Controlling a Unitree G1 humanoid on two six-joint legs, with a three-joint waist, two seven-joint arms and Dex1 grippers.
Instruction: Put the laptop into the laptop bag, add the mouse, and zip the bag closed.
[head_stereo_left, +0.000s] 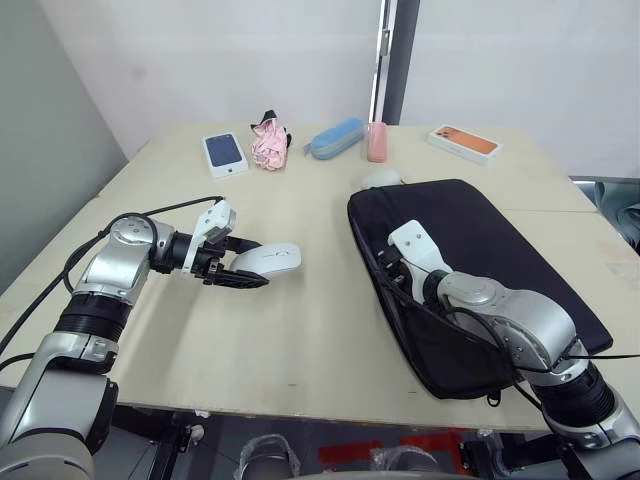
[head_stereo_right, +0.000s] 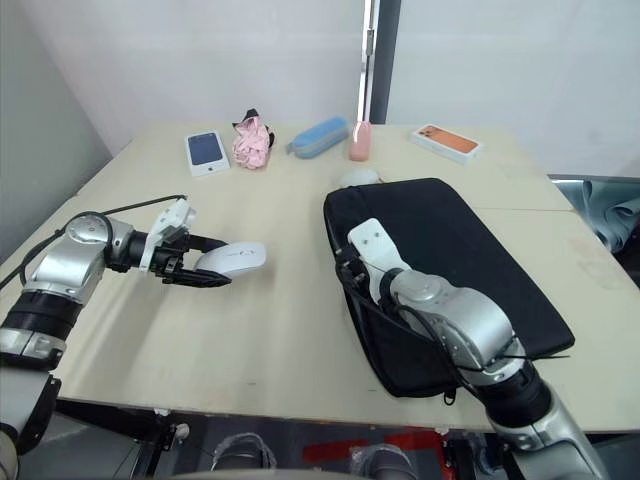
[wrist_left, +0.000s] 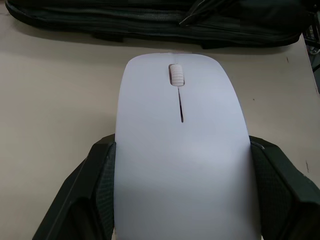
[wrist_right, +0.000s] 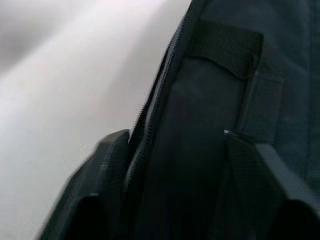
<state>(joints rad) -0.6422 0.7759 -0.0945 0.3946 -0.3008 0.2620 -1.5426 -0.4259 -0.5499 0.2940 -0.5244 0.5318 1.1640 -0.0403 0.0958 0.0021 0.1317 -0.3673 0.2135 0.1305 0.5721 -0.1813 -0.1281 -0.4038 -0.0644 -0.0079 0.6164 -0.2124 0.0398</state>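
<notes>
Two black fingers of the left gripper (head_stereo_left: 243, 272) are clamped on the sides of the mouse (head_stereo_left: 266, 260), one pad (wrist_left: 95, 185) on each flank of its rear half, as the left wrist view shows; the white shell with its ridged scroll wheel points away from the wrist toward the laptop bag (head_stereo_left: 470, 270). The mouse is lifted off the table (head_stereo_left: 300, 330), over the bare wood well left of the bag.

On the other side, the right gripper (head_stereo_left: 392, 272) is at the bag's left long edge, its fingers (wrist_right: 107, 170) standing apart astride the zip line and the fabric rim, with a short black handle strap just beyond them in the right wrist view. Whether the pads actually pinch the fabric cannot be told. The bag lies flat on the right half of the table, its near corner at the table's front edge; the laptop cannot be made out.

Farther out, a small white rounded thing (head_stereo_left: 381, 179) touches the bag's far corner. Along the back of the table stand a phone box with a blue screen picture (head_stereo_left: 224, 152), a pink crumpled item (head_stereo_left: 269, 143), a blue pouch (head_stereo_left: 335, 138), a pink cup (head_stereo_left: 377, 141) and an orange phone box (head_stereo_left: 464, 143)
</notes>
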